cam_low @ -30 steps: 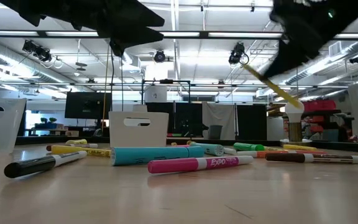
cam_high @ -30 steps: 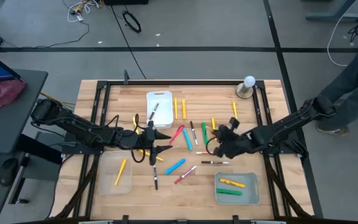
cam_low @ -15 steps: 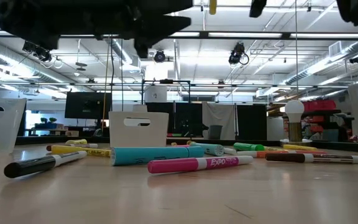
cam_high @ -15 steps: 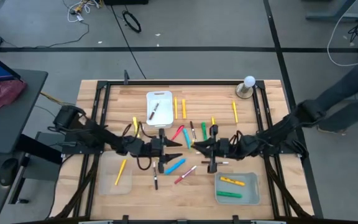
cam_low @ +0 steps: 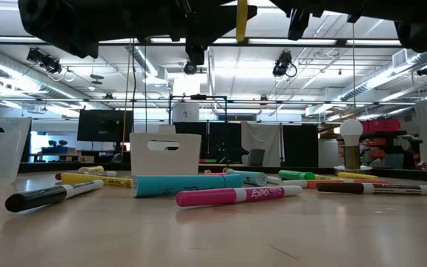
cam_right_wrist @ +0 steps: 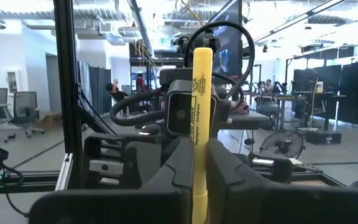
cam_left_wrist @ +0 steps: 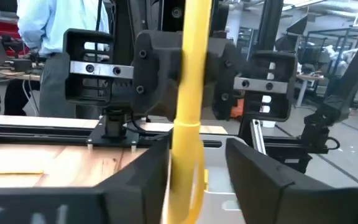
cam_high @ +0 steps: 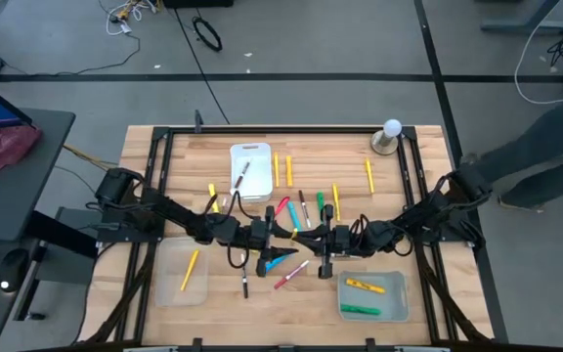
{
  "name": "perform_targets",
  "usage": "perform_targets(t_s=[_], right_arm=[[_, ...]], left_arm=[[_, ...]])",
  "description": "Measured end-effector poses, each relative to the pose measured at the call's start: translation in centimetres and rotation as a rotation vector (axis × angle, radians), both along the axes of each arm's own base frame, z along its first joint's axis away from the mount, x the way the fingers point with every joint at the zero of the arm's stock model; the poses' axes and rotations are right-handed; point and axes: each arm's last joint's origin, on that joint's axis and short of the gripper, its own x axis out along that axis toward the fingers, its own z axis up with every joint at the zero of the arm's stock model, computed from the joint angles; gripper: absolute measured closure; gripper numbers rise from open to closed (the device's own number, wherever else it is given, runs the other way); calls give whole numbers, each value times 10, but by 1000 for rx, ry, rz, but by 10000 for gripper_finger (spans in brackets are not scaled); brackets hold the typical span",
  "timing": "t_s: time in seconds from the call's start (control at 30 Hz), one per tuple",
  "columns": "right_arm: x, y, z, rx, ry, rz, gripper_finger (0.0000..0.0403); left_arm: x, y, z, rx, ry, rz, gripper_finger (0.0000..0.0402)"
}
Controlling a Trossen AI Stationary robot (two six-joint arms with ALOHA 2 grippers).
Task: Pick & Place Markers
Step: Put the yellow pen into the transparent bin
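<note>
Loose markers (cam_high: 288, 274) beneath both pincers

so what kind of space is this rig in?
Looks like a big open robotics lab or workshop: exposed ceiling ducts and strip lights, office chairs, and another framed workstation with a monitor behind the wooden table.

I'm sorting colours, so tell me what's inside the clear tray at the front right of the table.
The clear tray holds a yellow marker and a green marker, lying side by side. Nothing else shows in it from the high view, and the right arm does not cover it.
</note>
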Motion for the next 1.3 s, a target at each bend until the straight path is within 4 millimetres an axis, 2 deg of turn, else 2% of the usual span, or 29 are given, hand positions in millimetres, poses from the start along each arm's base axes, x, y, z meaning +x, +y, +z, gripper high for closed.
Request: perform_targets(t_s=[0.2, 0.4, 0.53, 0.7, 0.83, 1.0, 1.17, 1.3], right_arm=[[0, 0, -1, 2, 9, -2, 357], [-4, 4, 5, -8, -13, 5, 303], [-6, 8, 6, -37, -17, 12, 282], [-4, 8, 1, -37, 27, 19, 274], [-3, 8, -3, -29, 64, 24, 277], [-3, 9, -4, -27, 76, 26, 286], [-2, 7, -4, -35, 79, 18, 292], [-1, 5, -5, -24, 92, 14, 294]], left_arm=[[0, 0, -2, 7, 17, 1, 349], [-9, -11, 6, 59, 87, 12, 349], [-32, -21, 24, 147, 222, 129, 349], [-81, -37, 47, 151, 367, 245, 349], [-127, -47, 55, -15, 488, 268, 349], [-176, -56, 48, -403, 750, 194, 349], [-206, -65, 30, -785, 1132, 284, 349], [-218, -69, 18, -897, 1361, 420, 346]])
